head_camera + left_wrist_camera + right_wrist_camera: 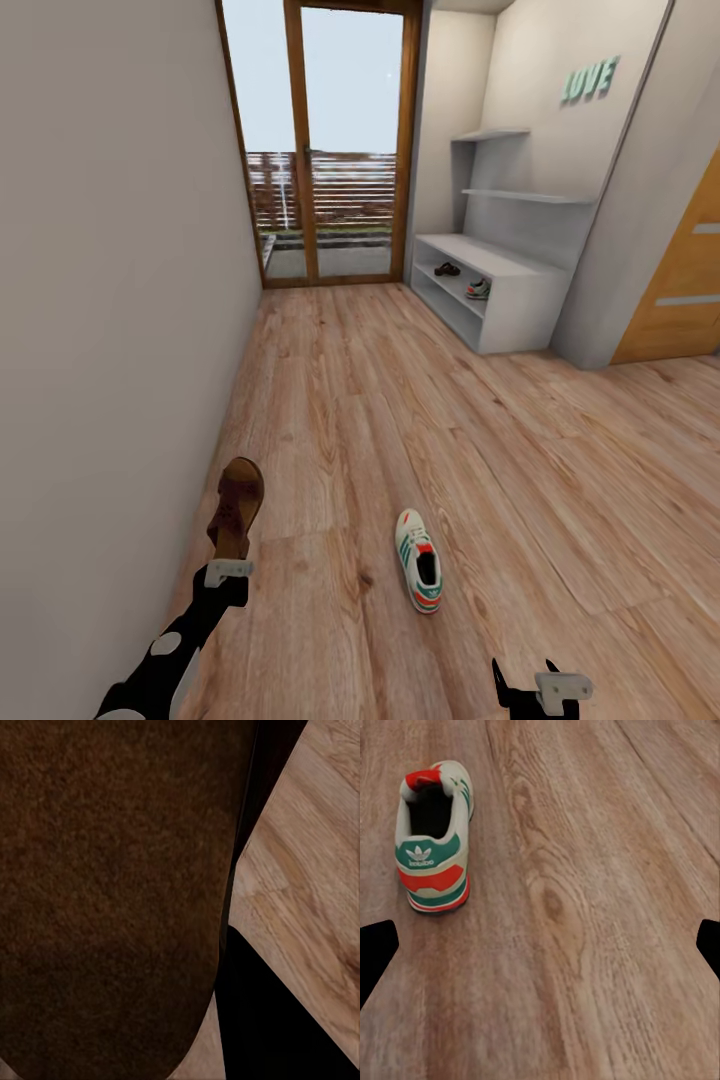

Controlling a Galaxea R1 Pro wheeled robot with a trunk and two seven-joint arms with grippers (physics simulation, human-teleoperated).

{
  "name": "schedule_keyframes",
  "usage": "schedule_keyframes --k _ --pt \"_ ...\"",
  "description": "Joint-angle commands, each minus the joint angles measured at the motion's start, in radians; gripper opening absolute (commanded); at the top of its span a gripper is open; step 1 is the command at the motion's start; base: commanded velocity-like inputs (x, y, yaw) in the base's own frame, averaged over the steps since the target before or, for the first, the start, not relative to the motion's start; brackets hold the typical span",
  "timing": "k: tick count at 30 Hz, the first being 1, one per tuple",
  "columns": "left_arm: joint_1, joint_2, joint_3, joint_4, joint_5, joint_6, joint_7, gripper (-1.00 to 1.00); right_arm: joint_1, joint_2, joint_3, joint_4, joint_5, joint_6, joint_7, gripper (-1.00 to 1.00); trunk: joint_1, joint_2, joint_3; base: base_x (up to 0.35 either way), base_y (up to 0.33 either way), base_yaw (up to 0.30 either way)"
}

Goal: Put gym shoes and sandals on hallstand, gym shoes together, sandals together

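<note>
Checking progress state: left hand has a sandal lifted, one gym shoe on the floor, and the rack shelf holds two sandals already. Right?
Not quite. The head view shows the hallstand's shelf holding one sandal and one gym shoe, not two sandals. The rest stands: the left hand has a sandal lifted, and one gym shoe lies on the corridor floor.

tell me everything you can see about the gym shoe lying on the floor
The gym shoe is a white low-top sneaker with green side stripes, a red-orange tongue and a green and red-orange heel with a trefoil logo. It sits upright on its pale sole on the wood-grain floor, toe pointing towards the far glass door. Nothing but the floor touches it; it lies ahead of the open right gripper.
</note>
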Motion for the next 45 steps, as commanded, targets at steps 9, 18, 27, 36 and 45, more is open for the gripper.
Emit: schedule_keyframes --k 9,18,27,36,45 --pt "0.000 -0.001 0.009 -0.001 -0.011 -0.004 -0.005 -1.00 -0.001 0.000 -0.009 0.000 0.000 -0.003 0.010 1.00 0.000 0.000 -0.001 0.130 0.068 0.000" --pt "-0.001 0.000 0.009 -0.002 -0.011 -0.004 -0.005 -1.00 -0.001 0.000 -0.009 -0.001 0.000 -0.003 0.010 1.00 0.000 0.000 -0.001 0.023 0.003 0.000" --pt "-0.001 -0.001 0.007 -0.002 -0.011 -0.004 -0.007 -1.00 -0.001 0.000 -0.009 0.000 0.000 -0.003 0.010 1.00 0.000 0.000 -0.001 0.210 0.000 0.000" --pt "-0.001 -0.003 0.007 -0.002 -0.011 -0.004 -0.009 -1.00 -0.001 0.000 -0.009 0.000 0.000 -0.003 0.010 1.00 0.000 0.000 -0.001 0.061 0.000 0.000" --pt "-0.002 -0.003 0.007 -0.002 -0.011 -0.004 -0.008 -1.00 -0.001 0.000 -0.009 0.000 0.001 -0.004 0.010 1.00 0.000 0.000 -0.001 0.151 0.000 0.000"
